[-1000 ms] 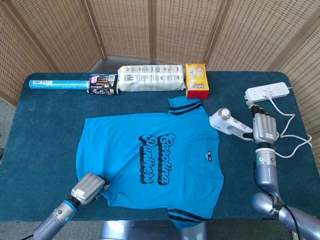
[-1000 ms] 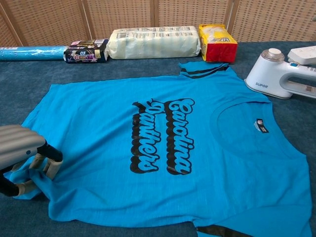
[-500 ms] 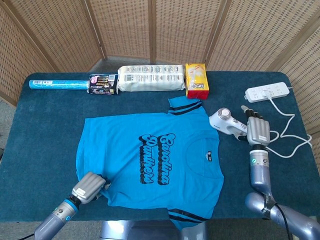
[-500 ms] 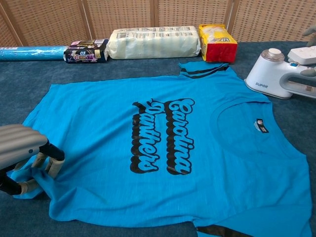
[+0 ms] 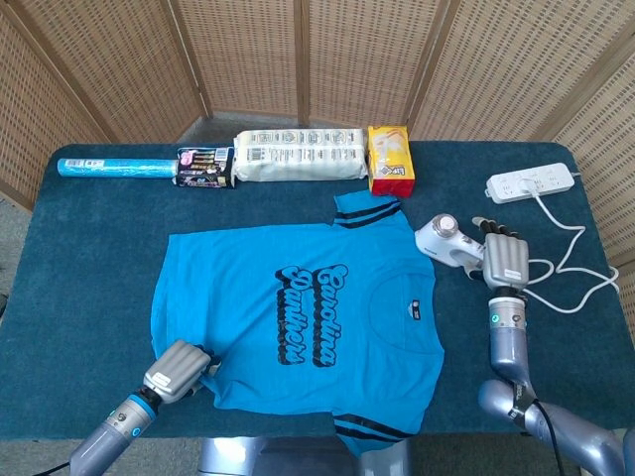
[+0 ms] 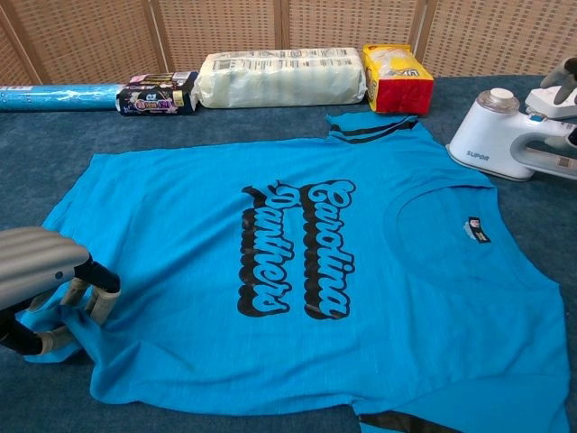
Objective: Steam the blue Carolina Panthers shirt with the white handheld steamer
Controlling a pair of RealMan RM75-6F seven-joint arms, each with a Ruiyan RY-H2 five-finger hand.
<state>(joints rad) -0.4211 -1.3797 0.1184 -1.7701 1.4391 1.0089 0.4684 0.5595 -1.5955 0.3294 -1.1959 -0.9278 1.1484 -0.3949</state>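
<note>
The blue Carolina Panthers shirt (image 5: pixel 298 317) lies spread flat on the dark blue table, print up, and fills most of the chest view (image 6: pixel 297 262). My left hand (image 5: pixel 179 369) is at its near left hem corner, where the fingers (image 6: pixel 86 293) curl into bunched fabric and hold it. The white handheld steamer (image 5: pixel 442 238) rests on the table just right of the upper sleeve, with its head toward the shirt (image 6: pixel 500 135). My right hand (image 5: pixel 503 260) is at the steamer's handle with its fingers extended. Only its fingertips (image 6: pixel 563 77) show at the chest view's right edge.
A white power strip (image 5: pixel 531 183) and its looping cable (image 5: pixel 575 268) lie at the right, behind my right hand. Along the far edge stand a yellow-red pack (image 5: pixel 389 159), a long white package (image 5: pixel 298 156), a dark pack (image 5: pixel 203 167) and a blue roll (image 5: pixel 114 169).
My right hand has moved down beside the steamer's handle. The left hand and the shirt have stayed put.
</note>
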